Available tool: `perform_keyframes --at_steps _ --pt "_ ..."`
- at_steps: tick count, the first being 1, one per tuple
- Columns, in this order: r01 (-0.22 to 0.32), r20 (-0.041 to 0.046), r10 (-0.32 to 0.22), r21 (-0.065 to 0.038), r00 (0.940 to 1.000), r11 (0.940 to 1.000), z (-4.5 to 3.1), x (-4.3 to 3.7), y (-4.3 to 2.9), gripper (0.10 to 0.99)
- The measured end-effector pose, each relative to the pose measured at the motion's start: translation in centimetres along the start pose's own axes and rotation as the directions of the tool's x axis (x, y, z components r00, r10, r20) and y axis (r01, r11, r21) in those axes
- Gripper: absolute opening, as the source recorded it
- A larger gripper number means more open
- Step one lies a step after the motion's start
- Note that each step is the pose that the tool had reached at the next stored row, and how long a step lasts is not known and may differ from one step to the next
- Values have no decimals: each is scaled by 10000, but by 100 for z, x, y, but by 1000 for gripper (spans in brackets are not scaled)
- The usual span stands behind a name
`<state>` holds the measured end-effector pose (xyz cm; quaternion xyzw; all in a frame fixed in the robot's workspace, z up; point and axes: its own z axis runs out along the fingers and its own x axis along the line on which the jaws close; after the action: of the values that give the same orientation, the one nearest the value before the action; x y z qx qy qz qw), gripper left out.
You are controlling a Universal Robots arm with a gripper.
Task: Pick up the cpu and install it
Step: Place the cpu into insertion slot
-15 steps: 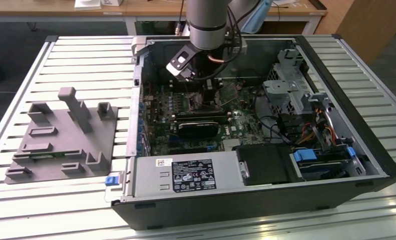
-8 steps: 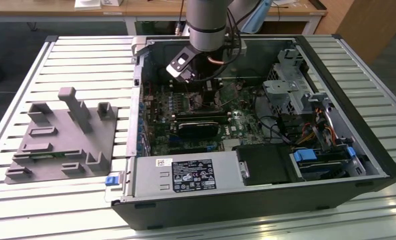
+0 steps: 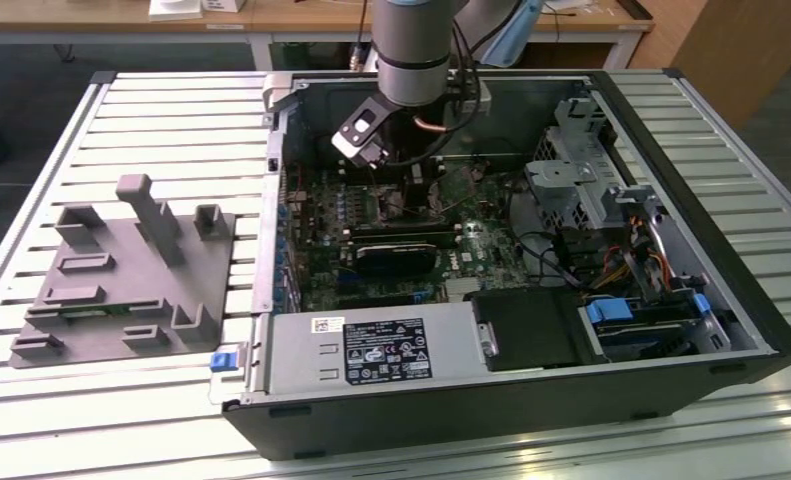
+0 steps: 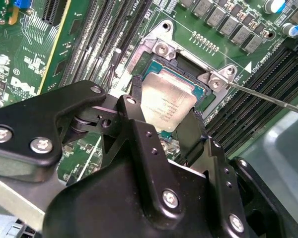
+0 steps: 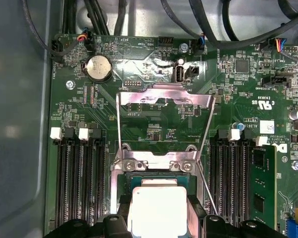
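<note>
Gripping cpu [image 5: 158, 208] over socket [image 5: 154, 166], its lid [image 5: 164, 98] raised in first wrist view

Arm [image 3: 415, 50] hangs inside open PC case [image 3: 502, 420], over green mobo [image 3: 322, 275]. Grey tray [image 3: 115, 290] sits on worktop [image 3: 168, 110], at the exterior view's left of case.

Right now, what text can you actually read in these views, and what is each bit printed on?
Dark printing on the cpu lid, held in the claw: too fine to read.
White lettering across the green circuit board: a DELL logo, the rest mostly too small to read.
White label on the power supply: too small to read.
Little else can be quoted reliably.
</note>
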<state>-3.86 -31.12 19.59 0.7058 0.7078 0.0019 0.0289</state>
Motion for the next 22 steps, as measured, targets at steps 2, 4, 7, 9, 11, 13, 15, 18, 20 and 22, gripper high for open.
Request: perform_keyframes --at_steps 2,4,7,9,11,13,15,18,20,22 --pt "0 1 0 0 10000 10000 0 0 0 529" --pt "0 -2 0 -2 10000 10000 2 1 0 529" --pt "0 -2 0 -2 10000 10000 3 1 0 529" --pt "0 -2 0 -2 10000 10000 3 1 0 529" --pt "0 -3 0 -2 10000 10000 3 1 0 529" --pt "-1 -8 1 -6 10000 10000 6 2 1 541" --pt "0 -5 0 -4 10000 10000 5 1 1 600" --pt "0 -3 0 -2 10000 10000 4 1 0 600" --pt "-1 -2 1 -2 10000 10000 4 4 0 600" --pt "-1 -3 1 -3 10000 10000 4 10 0 600"
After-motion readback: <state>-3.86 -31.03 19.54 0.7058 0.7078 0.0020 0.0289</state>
